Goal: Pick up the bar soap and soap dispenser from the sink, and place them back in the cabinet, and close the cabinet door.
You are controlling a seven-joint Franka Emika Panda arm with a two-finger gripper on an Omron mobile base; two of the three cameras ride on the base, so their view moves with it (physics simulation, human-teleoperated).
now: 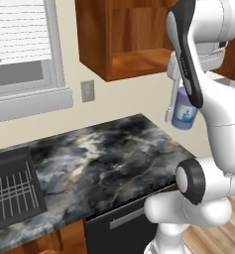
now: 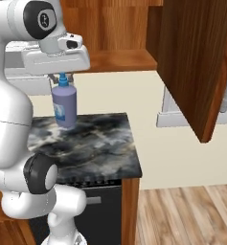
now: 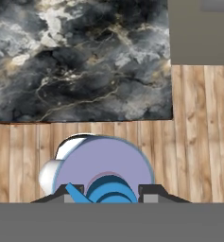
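Observation:
The soap dispenser [image 2: 64,106], a blue-purple bottle with a blue pump top, hangs in the air in front of the dark marble counter, over the wooden floor. My gripper [image 2: 62,79] is shut on its pump end from above. From the left base camera the bottle [image 1: 184,113] shows beside my arm, below the open cabinet [image 1: 134,63]. The hand camera looks straight down the bottle [image 3: 101,165] between my fingertips [image 3: 150,193]. The cabinet door [image 2: 194,62] stands swung open at the right. At far left is the sink [image 1: 12,191] with its wire rack. The bar soap is out of view.
A dark marble counter [image 1: 104,158] runs from the sink to its right end, with wooden floor [image 2: 191,215] beyond. A window [image 1: 20,54] with blinds and a wall outlet [image 1: 88,91] lie behind the counter. A black appliance front [image 1: 119,223] sits under the counter.

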